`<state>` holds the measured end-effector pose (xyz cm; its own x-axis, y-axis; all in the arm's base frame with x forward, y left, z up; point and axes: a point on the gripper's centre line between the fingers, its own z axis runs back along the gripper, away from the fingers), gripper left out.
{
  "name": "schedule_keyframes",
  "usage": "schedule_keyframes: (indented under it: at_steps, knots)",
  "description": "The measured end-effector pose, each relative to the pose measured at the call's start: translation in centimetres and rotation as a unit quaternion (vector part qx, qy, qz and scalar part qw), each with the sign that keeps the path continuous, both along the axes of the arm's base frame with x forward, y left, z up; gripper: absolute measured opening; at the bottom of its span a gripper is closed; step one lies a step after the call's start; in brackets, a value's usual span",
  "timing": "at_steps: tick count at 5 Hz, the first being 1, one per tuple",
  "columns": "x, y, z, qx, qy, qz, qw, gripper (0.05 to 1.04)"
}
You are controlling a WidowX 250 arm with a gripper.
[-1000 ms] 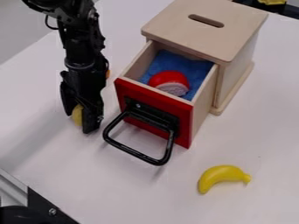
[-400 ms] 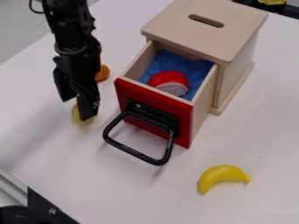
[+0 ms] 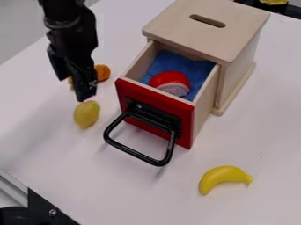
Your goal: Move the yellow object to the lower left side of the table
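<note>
I am hanging my black gripper (image 3: 75, 90) over the left part of the pale, smooth table (image 3: 135, 186). I am holding my two hard, angular fingers spread, one tip standing apart from the other, and I am pinching nothing between them. The yellow oval object (image 3: 86, 115) is resting on the table right by my lower fingertip, left of the drawer's handle; whether my fingertip is touching it, I am not managing to tell. It is showing a plump, rounded body with a faint reddish blush on its yellow skin. Behind my fingers, a rounded orange object (image 3: 103, 73) is sitting close by, partly hidden, and a small patch of yellow is peeking out between my fingers.

To the right, a boxy cabinet (image 3: 206, 33) of light, plain wood is standing with a rounded slot in its flat top. Its wooden drawer (image 3: 203, 103) is jutting open, wearing a flat red front (image 3: 155, 110) and a black, squared loop handle (image 3: 140, 153) with rounded corners. Inside, a soft, rumpled blue cloth (image 3: 191, 66) is lining the drawer, and a round red object (image 3: 170, 80) with a pale, rough-looking patch is lying on it. Nearer the lower right, a smooth, curved yellow banana (image 3: 222, 176) is lying on the table
</note>
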<state>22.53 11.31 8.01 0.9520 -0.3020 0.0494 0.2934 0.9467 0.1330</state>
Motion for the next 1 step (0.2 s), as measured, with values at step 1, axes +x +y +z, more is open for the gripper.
schedule_keyframes:
  at_steps: [1]
  knots:
    - [0.01, -0.01, 0.46, 0.004, -0.007, -0.001, 1.0, 1.001]
